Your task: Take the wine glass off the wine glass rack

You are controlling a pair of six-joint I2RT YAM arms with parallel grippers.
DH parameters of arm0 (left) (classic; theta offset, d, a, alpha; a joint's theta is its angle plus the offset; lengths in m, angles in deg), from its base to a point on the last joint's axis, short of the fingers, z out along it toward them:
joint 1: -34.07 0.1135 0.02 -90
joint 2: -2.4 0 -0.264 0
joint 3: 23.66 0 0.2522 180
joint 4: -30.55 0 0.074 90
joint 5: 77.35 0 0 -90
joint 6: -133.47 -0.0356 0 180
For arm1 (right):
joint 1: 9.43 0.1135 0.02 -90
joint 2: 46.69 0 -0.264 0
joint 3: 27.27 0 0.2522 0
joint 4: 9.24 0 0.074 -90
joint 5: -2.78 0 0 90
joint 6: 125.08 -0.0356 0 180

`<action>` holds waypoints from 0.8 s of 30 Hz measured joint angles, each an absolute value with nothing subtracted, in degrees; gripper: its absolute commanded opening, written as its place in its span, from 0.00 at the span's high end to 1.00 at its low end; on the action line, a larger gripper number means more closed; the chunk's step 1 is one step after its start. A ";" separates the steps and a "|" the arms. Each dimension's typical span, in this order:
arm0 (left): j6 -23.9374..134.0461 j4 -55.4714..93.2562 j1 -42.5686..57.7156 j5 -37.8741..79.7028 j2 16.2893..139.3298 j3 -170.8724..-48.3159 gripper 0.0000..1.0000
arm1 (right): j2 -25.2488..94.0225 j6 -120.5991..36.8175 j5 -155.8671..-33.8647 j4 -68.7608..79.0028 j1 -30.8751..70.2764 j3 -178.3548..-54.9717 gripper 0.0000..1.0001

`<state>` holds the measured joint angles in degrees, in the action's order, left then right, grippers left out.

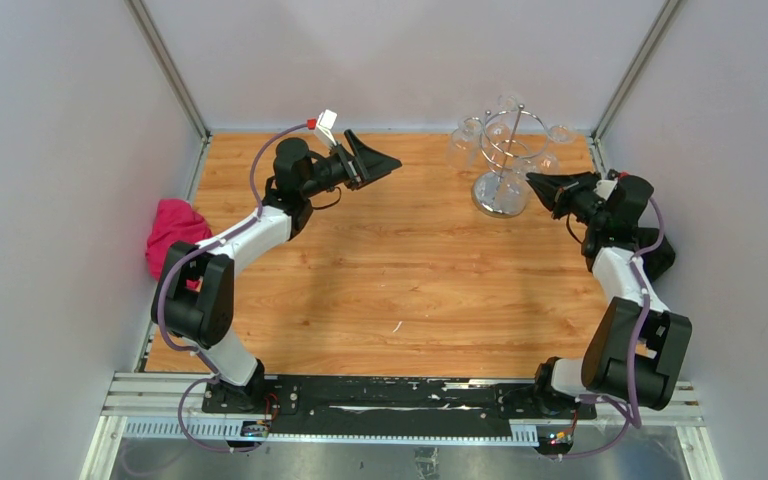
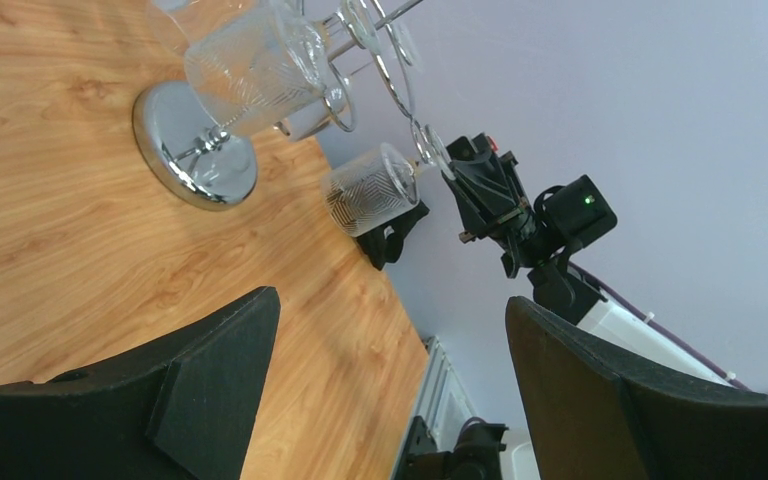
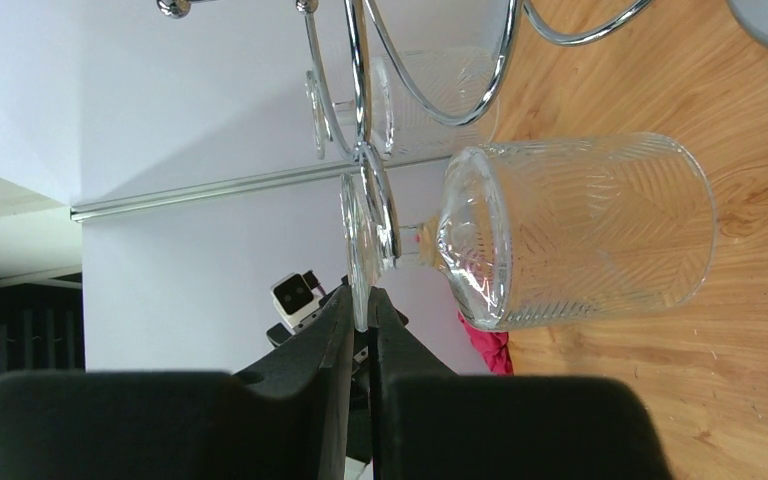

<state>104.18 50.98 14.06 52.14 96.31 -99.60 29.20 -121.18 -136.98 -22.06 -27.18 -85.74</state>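
Observation:
The chrome wine glass rack (image 1: 501, 193) stands at the back right of the wooden table, with several clear patterned glasses hanging upside down from its wire hooks (image 3: 430, 95). My right gripper (image 3: 362, 312) is shut on the thin round foot of one hanging wine glass (image 3: 580, 230), whose stem still sits in a hook. From the left wrist view that same wine glass (image 2: 370, 190) hangs beside the right gripper (image 2: 452, 160). My left gripper (image 1: 388, 160) is open and empty, raised over the table to the left of the rack, its fingers (image 2: 230, 350) wide apart.
A pink cloth (image 1: 172, 232) lies at the left edge of the table. Grey walls close in the back and both sides, and the rack stands close to the back right corner. Another hanging glass (image 2: 250, 65) faces the left gripper.

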 measured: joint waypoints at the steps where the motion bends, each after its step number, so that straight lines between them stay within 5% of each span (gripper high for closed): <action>1: 104.18 50.98 14.06 52.16 96.31 -99.68 0.11 | 28.99 -121.40 -136.98 -22.09 -27.18 -85.74 1.00; 24: 104.16 51.01 14.06 52.57 96.31 -99.79 0.12 | 22.60 -117.88 -137.20 -14.00 -27.18 -85.74 1.00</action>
<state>104.16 51.01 14.06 52.57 96.31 -99.79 22.60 -117.88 -137.20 -14.00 -27.18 -85.74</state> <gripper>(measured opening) 0.887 0.115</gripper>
